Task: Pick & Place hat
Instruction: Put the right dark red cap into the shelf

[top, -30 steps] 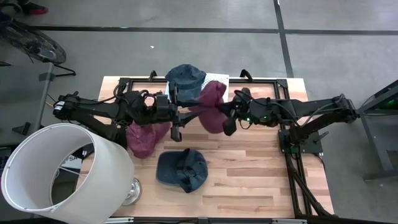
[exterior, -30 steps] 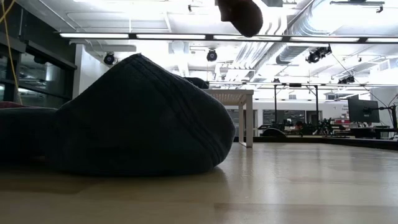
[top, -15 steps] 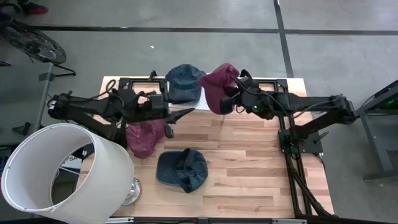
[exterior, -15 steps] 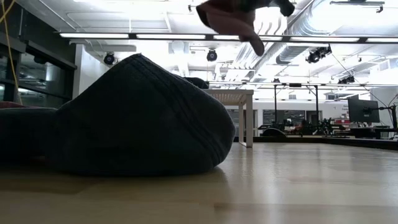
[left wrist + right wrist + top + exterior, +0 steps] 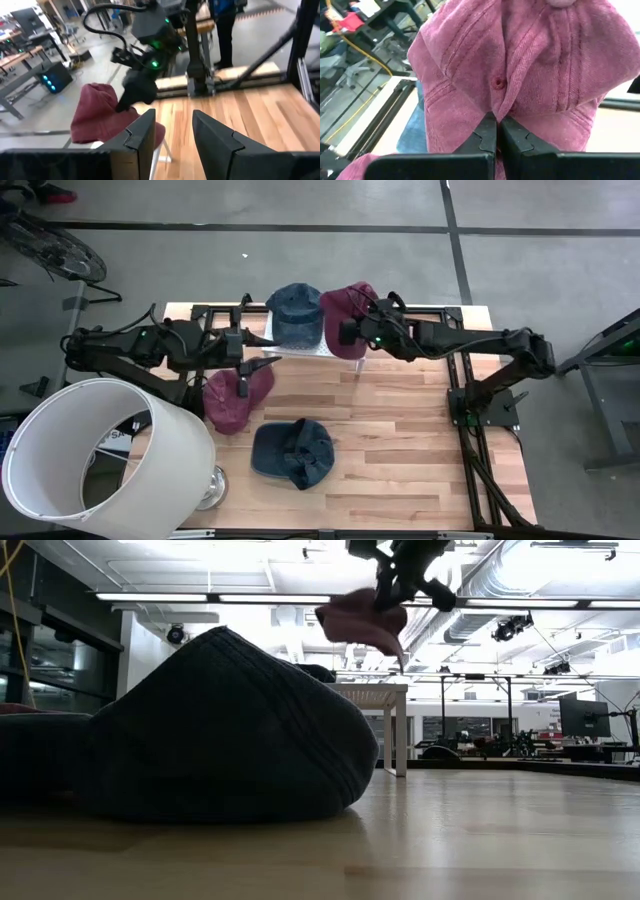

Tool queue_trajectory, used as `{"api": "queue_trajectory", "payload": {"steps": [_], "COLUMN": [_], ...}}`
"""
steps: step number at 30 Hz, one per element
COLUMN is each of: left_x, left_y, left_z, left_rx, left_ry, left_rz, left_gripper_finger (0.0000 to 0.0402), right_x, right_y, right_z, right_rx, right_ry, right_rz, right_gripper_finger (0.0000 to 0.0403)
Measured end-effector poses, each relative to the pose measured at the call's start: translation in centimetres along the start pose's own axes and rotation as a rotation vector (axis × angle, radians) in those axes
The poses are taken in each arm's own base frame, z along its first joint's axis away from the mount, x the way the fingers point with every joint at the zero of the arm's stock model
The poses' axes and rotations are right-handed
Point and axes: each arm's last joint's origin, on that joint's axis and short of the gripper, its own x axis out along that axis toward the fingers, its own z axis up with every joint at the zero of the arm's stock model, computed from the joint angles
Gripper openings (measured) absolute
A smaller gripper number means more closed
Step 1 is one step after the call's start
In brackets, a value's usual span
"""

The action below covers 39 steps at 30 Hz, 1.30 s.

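- The right gripper is up at the far edge of the table, fingers pinched tight on a maroon hat. The right wrist view shows the fabric bunched right where the two fingertips meet.
- In the low view that held hat hangs in the air under the gripper, well above the wood.
- It sits just beside a blue hat that's resting on a small white stand at the back of the table.
- The left gripper is off to the left of the stand, fingers spread apart and holding nothing. Its wrist view looks across at the right arm and the maroon hat.
- A second maroon hat lies on the table just below the left gripper.
- Another blue hat lies nearer the front edge; it fills most of the low view.
- A big white lampshade sits over the front-left corner.
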Motion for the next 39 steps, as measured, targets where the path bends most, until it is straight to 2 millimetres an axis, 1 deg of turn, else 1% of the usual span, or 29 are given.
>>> {"api": "queue_trajectory", "payload": {"steps": [6,9,12,21,27,35,39], "left_x": [-0.2,-0.2,-0.2,-0.2,-0.2,-0.2,-0.2], "left_y": [0.0,-0.1,-0.1,-0.2,-0.2,-0.2,-0.2], "left_z": [-0.6,-0.9,-1.1,-1.3,-1.4,-1.4,-1.5], "left_rx": [0.026,0.035,0.041,0.033,0.025,0.028,0.031], "left_ry": [0.061,0.084,0.104,0.124,0.132,0.137,0.146], "left_rz": [-0.011,-0.021,-0.030,-0.035,-0.035,-0.036,-0.038], "left_gripper_finger": [0.0129,0.0129,0.0129,0.0129,0.0129,0.0129,0.0129], "right_x": [2.0,2.6,3.2,4.5,5.2,6.8,7.1], "right_y": [-0.1,0.0,-0.1,-0.4,-0.4,0.0,-0.2], "right_z": [0.0,0.2,0.0,-0.6,-1.1,-1.6,-1.7], "right_rx": [0.073,0.100,0.108,0.121,0.131,0.163,0.164], "right_ry": [-0.007,-0.007,0.001,0.030,0.020,0.010,0.013], "right_rz": [-0.020,0.004,-0.008,-0.043,-0.072,-0.045,-0.056], "right_gripper_finger": [0.0000,0.0000,0.0000,0.0000,0.0000,0.0000,0.0000]}}
